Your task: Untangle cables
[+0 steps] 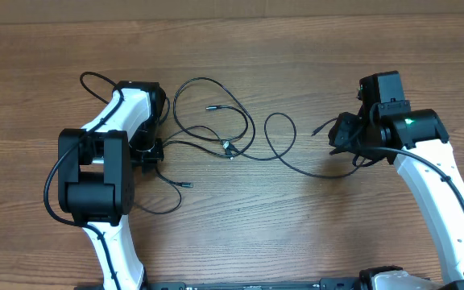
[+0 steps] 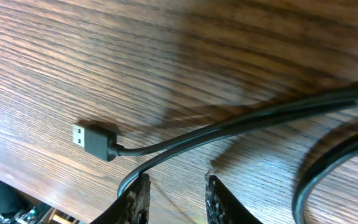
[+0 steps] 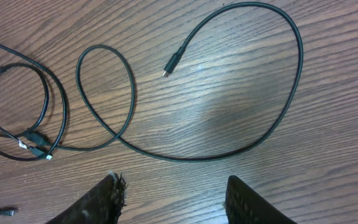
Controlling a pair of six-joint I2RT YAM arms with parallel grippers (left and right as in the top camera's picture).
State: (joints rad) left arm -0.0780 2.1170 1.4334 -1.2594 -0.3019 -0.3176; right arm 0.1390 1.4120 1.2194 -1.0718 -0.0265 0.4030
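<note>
Right now I'm seeing the left end effector (image 1: 146,150) sitting low over the counter (image 1: 256,234), its 2 fingers (image 2: 135,200) standing a narrow gap apart with only bare wood showing between them. The cables (image 1: 229,147) are lying in loose, crossing loops across the middle of the counter, between the 2 arms. 1 strand is running just past the left fingertips to a USB plug (image 2: 94,141) lying flat. Further right, 1 cord is curling into 2 loops and ending in a slim plug (image 3: 176,60). The right end effector (image 1: 341,133) is hovering over that stretch, about half open, gripping nothing.
</note>
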